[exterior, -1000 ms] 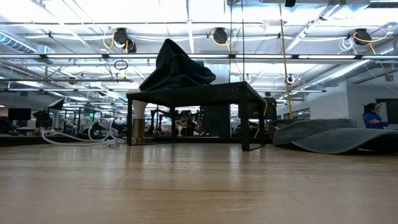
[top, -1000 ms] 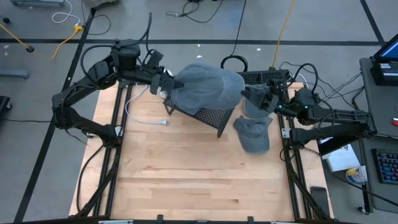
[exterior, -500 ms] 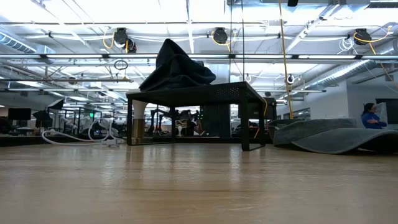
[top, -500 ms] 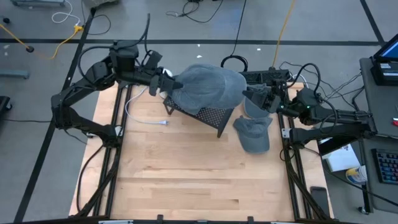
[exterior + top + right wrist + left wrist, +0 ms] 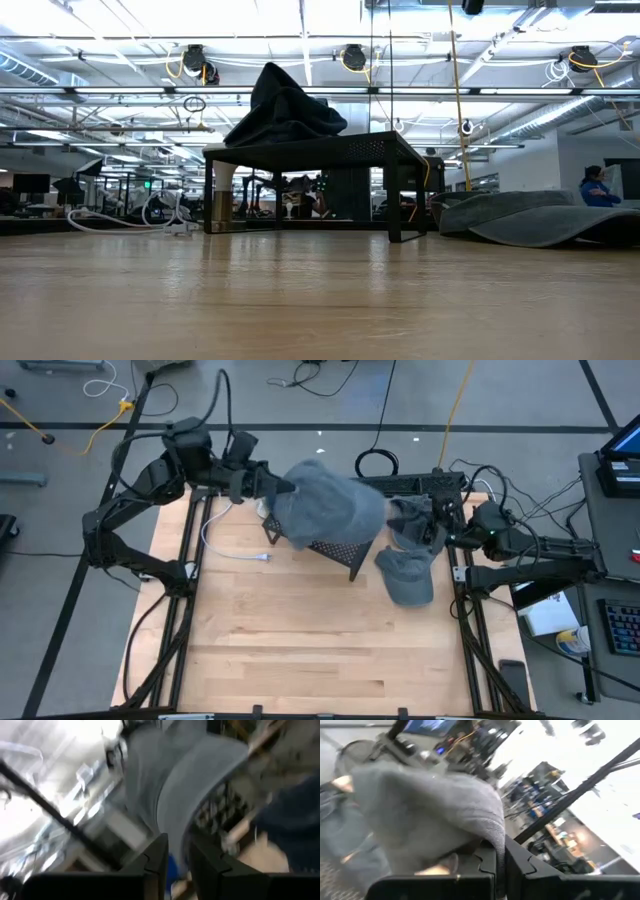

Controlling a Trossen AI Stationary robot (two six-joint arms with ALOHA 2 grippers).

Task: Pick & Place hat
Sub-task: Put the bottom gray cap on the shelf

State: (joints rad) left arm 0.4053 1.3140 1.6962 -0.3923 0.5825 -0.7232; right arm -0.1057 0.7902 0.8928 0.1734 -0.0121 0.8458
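The grey hat (image 5: 325,510) hangs in the air above the black mesh stand (image 5: 335,546) at the desk's (image 5: 300,640) far edge, its brim pinched in the closed left pincer (image 5: 281,488), the right pincer (image 5: 413,512) opening and empty beside it.

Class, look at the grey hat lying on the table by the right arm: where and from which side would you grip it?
Grip the grey hat at its brim edge, coming from above. It lies flat and limp beside the mesh stand, so only a thin raised edge probably fits between an end effector's fingers.
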